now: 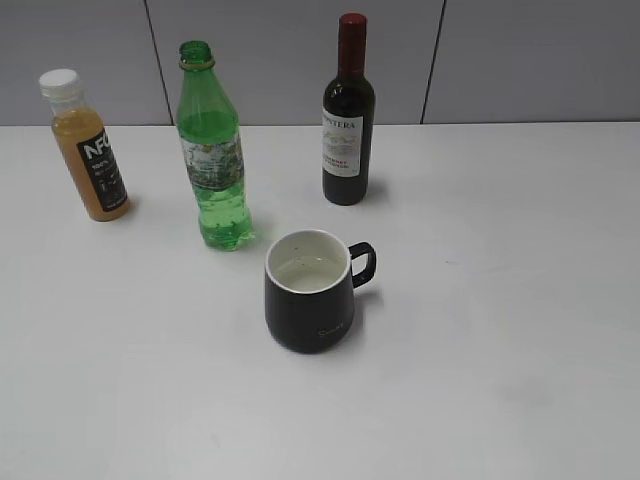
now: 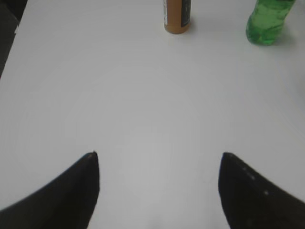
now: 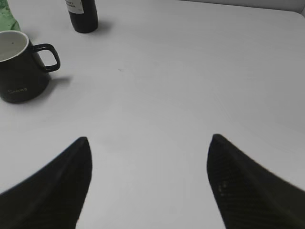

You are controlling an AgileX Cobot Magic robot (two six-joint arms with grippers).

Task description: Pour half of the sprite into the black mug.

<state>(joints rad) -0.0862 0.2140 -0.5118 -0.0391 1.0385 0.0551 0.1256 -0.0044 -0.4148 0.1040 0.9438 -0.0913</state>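
The sprite [image 1: 213, 150] is a tall green bottle with no cap, upright on the white table [image 1: 480, 330]; its base shows in the left wrist view [image 2: 267, 21] and a sliver in the right wrist view [image 3: 6, 14]. The black mug [image 1: 308, 292], white inside with some clear liquid in it, stands in front of it with its handle to the right, and shows in the right wrist view [image 3: 20, 67]. My left gripper [image 2: 159, 157] is open and empty over bare table. My right gripper [image 3: 148, 140] is open and empty, to the right of the mug. Neither arm shows in the exterior view.
An orange juice bottle [image 1: 88, 145] with a white cap stands at the back left, also in the left wrist view [image 2: 177, 16]. A dark wine bottle [image 1: 348, 115] with a red top stands behind the mug, its base in the right wrist view [image 3: 82, 16]. A grey wall [image 1: 520, 60] is behind.
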